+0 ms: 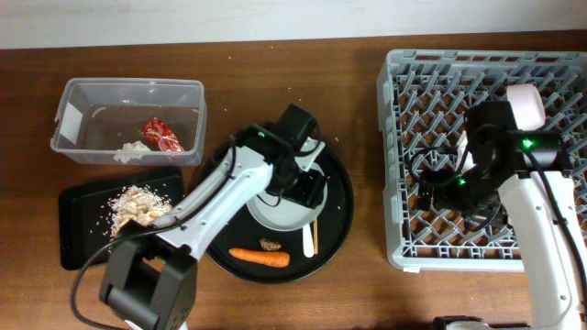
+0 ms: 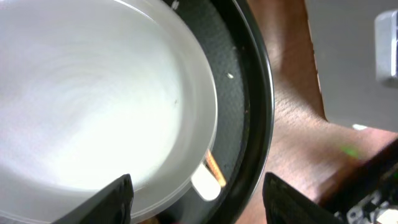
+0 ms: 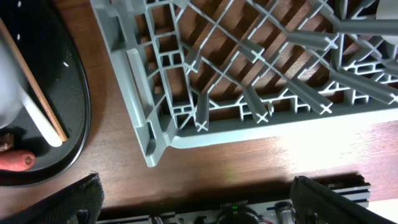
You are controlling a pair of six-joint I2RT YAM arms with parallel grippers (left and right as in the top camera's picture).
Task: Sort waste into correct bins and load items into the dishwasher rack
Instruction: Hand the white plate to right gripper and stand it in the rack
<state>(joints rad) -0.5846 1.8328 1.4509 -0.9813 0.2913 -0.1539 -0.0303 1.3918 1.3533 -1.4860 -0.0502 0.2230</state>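
Most of white plate [image 1: 272, 217] hidden beneath left end effector [image 1: 301, 187]

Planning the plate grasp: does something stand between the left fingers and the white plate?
Nothing visible does. The left gripper is open over the rim of the white plate; only the fork handle and a chopstick lie at that rim.

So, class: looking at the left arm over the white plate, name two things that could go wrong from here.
The left pincer stands open across the smooth rim of the white plate; a shallow grip might let it slip. The fork and chopstick lie right at that rim, so lifting the plate may drag them across the round black tray.
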